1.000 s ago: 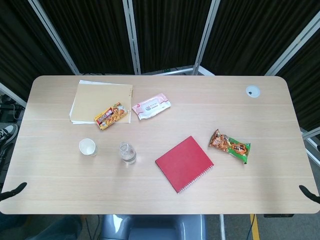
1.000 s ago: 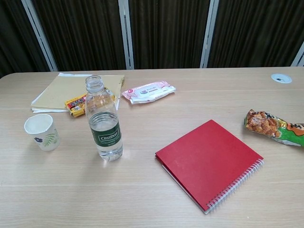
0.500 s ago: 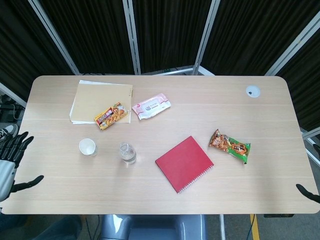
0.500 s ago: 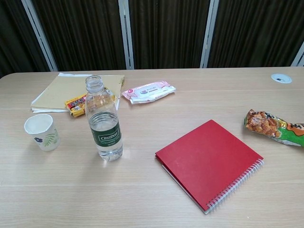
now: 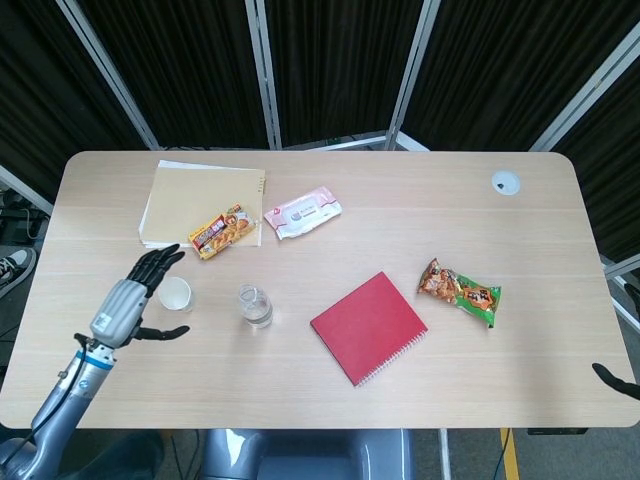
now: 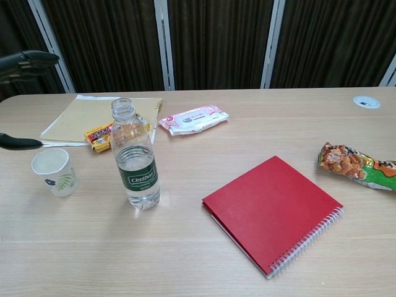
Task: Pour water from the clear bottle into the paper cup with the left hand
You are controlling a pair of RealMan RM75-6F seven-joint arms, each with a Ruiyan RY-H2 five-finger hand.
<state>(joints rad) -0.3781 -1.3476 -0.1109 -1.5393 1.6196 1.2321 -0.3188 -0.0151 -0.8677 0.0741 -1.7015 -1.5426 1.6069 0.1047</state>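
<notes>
The clear bottle (image 5: 256, 305) (image 6: 135, 158) stands upright and uncapped at the table's front left, partly filled, with a green label. Just left of it stands the white paper cup (image 5: 175, 293) (image 6: 55, 171), upright and empty as far as I can see. My left hand (image 5: 135, 296) hovers beside the cup on its left, holding nothing, with spread fingers (image 6: 28, 62) reaching past the cup's rim and the thumb (image 6: 18, 142) held apart. Of my right hand only a dark fingertip (image 5: 614, 380) shows at the table's right front edge.
A red spiral notebook (image 5: 368, 327) lies right of the bottle. Behind the cup lie a yellow snack pack (image 5: 220, 231), a tan folder (image 5: 195, 198) and a pink wipes pack (image 5: 302, 213). A green-orange snack bag (image 5: 460, 292) lies at the right.
My left hand has come in from the table's left edge over the table to just beside the cup, fingers spread. Bottle and cup have not moved; the right hand has moved slightly.
</notes>
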